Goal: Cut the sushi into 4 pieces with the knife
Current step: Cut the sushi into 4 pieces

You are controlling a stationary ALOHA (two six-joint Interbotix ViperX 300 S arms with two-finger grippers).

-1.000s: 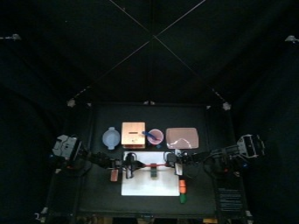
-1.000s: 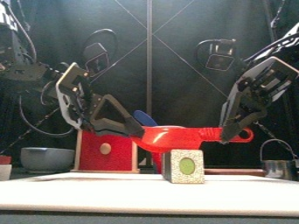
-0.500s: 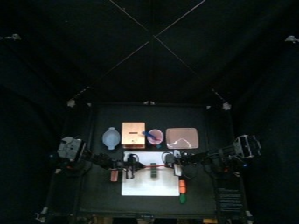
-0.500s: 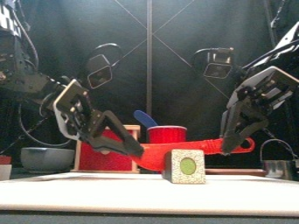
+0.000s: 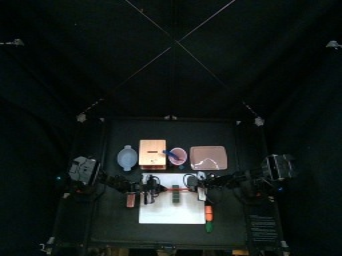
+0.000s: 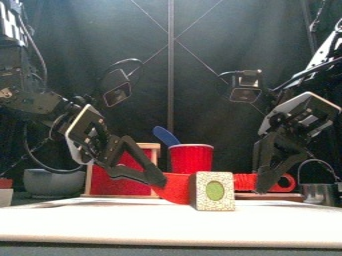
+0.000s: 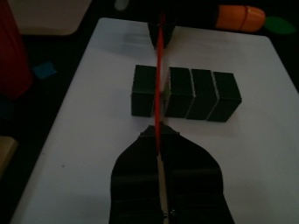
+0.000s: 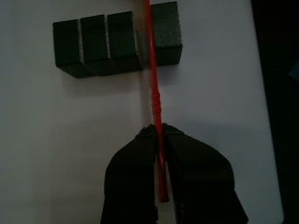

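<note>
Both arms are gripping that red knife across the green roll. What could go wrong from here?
The knife sits in the gap between one end block and the other three of the roll, so pressing down may shove that block across the board. Also, left gripper and right gripper both clamp this thin knife; uneven moves could twist it or loosen it.

Overhead, front, wrists: shared sushi roll (image 6: 211, 190)

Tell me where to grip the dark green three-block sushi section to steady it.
Grip the three-block sushi section at its outer end block, probably from above, jaws across its two long flat sides: it lies flat on the white cutting board, and that end is farthest from the red toy knife.
</note>
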